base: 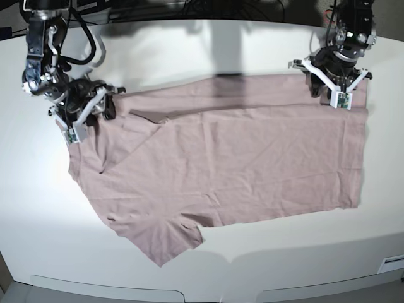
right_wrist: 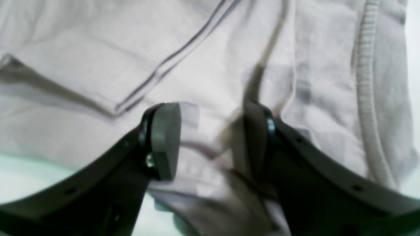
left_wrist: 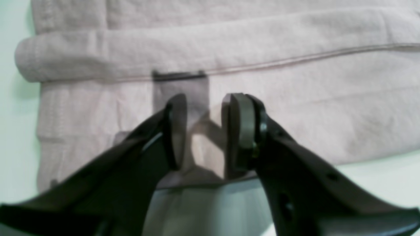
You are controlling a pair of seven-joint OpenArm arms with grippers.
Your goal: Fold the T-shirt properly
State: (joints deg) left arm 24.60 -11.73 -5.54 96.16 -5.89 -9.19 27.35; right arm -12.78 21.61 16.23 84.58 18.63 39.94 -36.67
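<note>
We see a white table (base: 208,44) filling the frame, its rounded front edge along the bottom. Directly on it lies the T-shirt (base: 240,164), spread mostly flat across the centre, one sleeve reaching toward the lower left.

We are looking at a wide white table with a rounded front edge (base: 208,278), and soft light is spreading evenly across its matte top. Beyond its far edge, black cables (base: 158,7) are lying in a dark, shadowed strip where we are making out little else.
</note>
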